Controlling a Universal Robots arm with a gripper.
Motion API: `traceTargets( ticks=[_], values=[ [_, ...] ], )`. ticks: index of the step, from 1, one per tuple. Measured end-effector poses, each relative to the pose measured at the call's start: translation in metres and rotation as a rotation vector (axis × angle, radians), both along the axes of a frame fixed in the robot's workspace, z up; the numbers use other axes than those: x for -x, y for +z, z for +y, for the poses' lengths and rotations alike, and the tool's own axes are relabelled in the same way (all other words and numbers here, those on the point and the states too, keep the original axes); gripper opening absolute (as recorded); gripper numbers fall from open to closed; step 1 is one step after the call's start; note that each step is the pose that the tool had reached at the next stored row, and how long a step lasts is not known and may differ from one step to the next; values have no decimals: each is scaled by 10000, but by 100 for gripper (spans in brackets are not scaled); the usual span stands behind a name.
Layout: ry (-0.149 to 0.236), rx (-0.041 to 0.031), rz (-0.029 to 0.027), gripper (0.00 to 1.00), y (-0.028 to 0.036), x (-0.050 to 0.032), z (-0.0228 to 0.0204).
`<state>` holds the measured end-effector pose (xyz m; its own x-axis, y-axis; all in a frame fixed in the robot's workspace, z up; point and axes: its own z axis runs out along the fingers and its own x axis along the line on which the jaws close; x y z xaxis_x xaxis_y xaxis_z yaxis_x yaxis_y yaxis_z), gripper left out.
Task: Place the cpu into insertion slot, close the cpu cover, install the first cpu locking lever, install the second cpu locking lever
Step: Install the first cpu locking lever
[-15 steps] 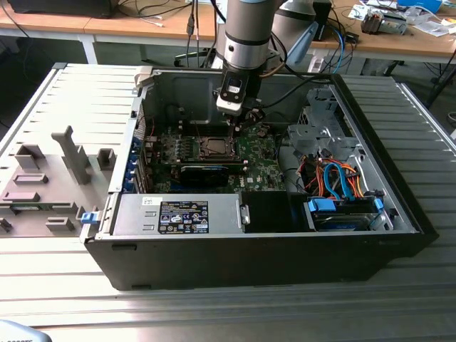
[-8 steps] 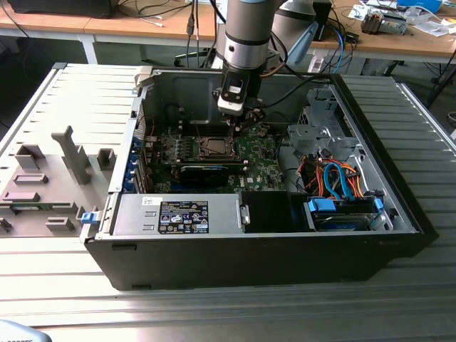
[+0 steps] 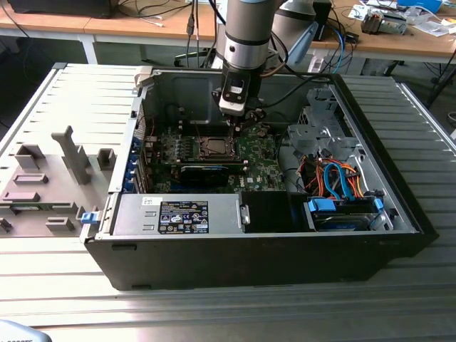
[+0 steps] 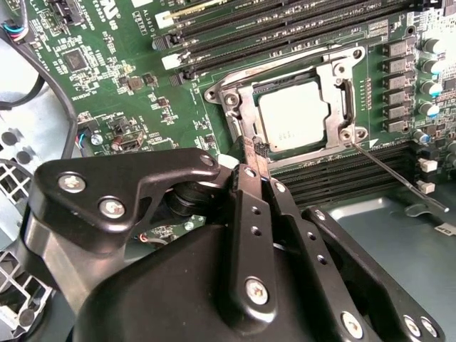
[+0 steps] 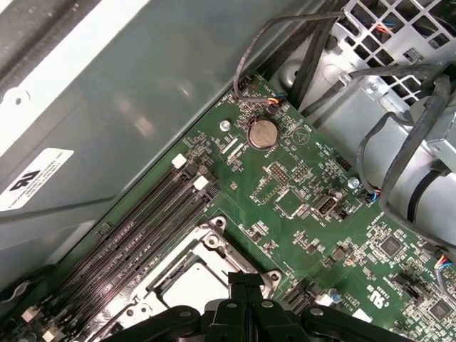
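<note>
**Ana:** What's in the exterior view?

**Ben:** A big open computer box [image 3: 249,263] sits on the metal worktop [image 3: 214,313]. The arm [image 3: 246,35] is in the upper middle of the picture. Its end effector [image 3: 237,125] hangs just over the insertion slot [image 3: 212,147], in the middle of the green board [image 3: 260,160].

**Ana:** And the second wrist view?

**Ben:** The cpu [image 4: 292,117] lies flat inside the insertion slot. The cpu cover [image 4: 333,85] is down around it, and the chip shows through its window. The end effector [image 4: 255,151] has its two fingers squeezed close together, with hardly any gap. Its tip touches the rim at one corner. I can't tell if it pinches anything. One thin locking lever [image 4: 392,174] sticks out away from the slot, across the long black memory slots [image 4: 335,173]. So I think it isn't hooked yet.

**Ana:** So what's the job now?

**Ben:** The lever part, I think. Push slow and soft. Keep the tip on the thin metal, not on the chip or the green board. That lever is skinny, so the tip could slip off.

**Ana:** The first wrist view?

**Ben:** The end effector [image 5: 246,285] is right beside the cpu cover [image 5: 221,249], fingers close together. The cpu [image 5: 187,285] shows pale inside. A round battery [image 5: 262,133] sits well apart from the tip.
</note>
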<state>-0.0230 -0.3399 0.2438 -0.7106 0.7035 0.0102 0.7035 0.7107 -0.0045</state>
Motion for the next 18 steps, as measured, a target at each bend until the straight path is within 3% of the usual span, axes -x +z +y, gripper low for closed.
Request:
traceTargets(
  ticks=[18],
  values=[
    [729,-1,0,11,0,0,0]
  ],
)
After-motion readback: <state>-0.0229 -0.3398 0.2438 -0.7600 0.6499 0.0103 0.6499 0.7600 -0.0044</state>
